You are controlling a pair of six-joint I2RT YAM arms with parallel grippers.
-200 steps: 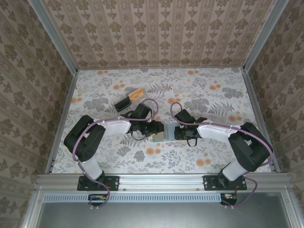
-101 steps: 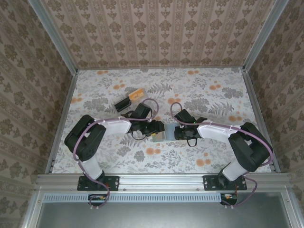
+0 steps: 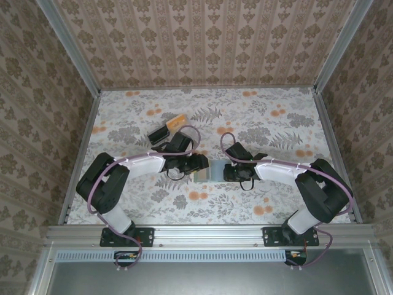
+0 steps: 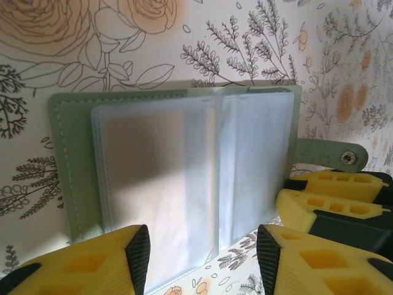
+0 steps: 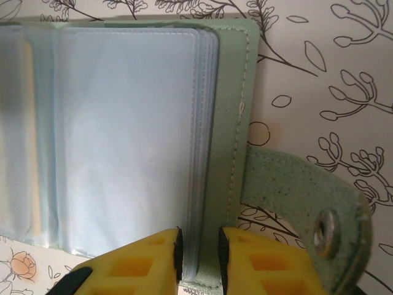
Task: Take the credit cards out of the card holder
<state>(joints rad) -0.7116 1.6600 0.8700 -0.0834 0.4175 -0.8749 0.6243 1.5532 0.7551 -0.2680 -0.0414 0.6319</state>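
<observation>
Two arms meet at the middle of the flowered tabletop [image 3: 276,132], and between their tips lies the card holder [image 3: 206,172], spread open and flat with its clear plastic sleeves [image 4: 245,166] facing up. The left fingers [image 4: 104,264] stand well apart. The near edge of the sleeves reaches down into the gap between their yellow pads, though it is not clear whether either pad touches it. The right fingers [image 5: 138,264] are drawn close together on the strap side of the holder, with the lower edge of the sleeve stack showing in the narrow gap between them. A tan-beige credit card [image 4: 144,166] shows through the frosted sleeve on the left-hand panel in the left wrist view, sitting inside its pocket. The grey-green cover borders the sleeves, and its closing strap [image 5: 295,190] lies flat on the tabletop to one side, with a metal snap [image 5: 324,228] near its rounded end. In the left wrist view the right fingers sit just below that strap. Farther back on the tabletop, well apart from the holder and beyond the left arm, rests a black-and-orange block [image 3: 167,130], lying at a slant to the tabletop's edges
</observation>
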